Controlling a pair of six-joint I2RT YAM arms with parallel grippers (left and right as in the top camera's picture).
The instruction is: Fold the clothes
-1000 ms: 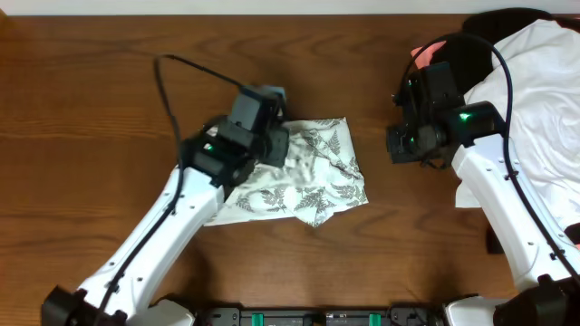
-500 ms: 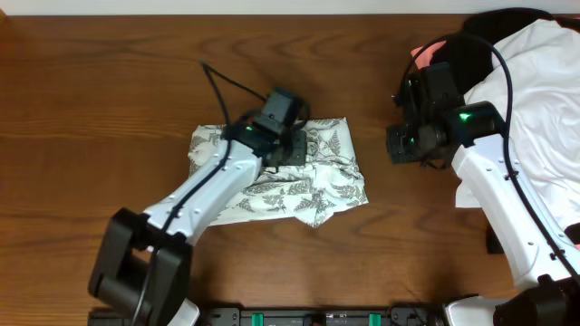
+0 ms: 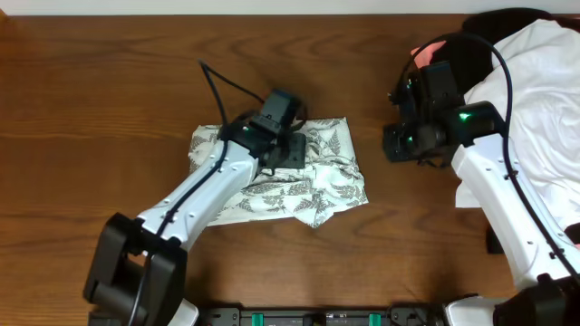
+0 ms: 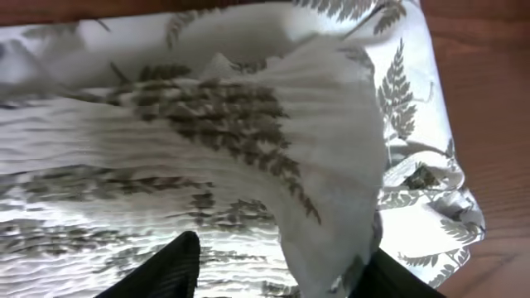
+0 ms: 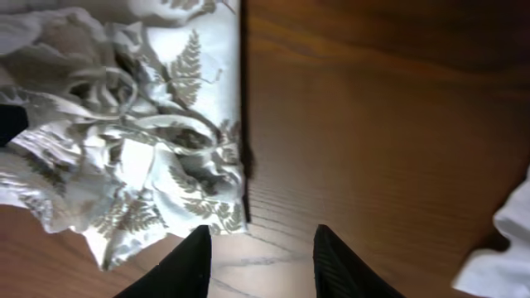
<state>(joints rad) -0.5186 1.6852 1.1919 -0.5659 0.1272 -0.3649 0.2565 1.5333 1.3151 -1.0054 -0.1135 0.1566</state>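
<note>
Both parted: left gripper (image 4: 280,255) over garment (image 3: 319,172) middle, flap loose between jaws (nothing pinched); right gripper (image 5: 261,247) empty, just beside garment's right edge. Lift left straight up, sparing fold.

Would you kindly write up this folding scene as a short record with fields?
task item: fern-print cloth, bunched in the middle of the table, not yet neatly folded
left claw: open over the cloth, a ruffled fold between its fingers
right claw: open, empty, above bare wood beside the cloth's right edge
other clothes: plain white garment at far right; black garment and coral-pink garment behind it
</note>
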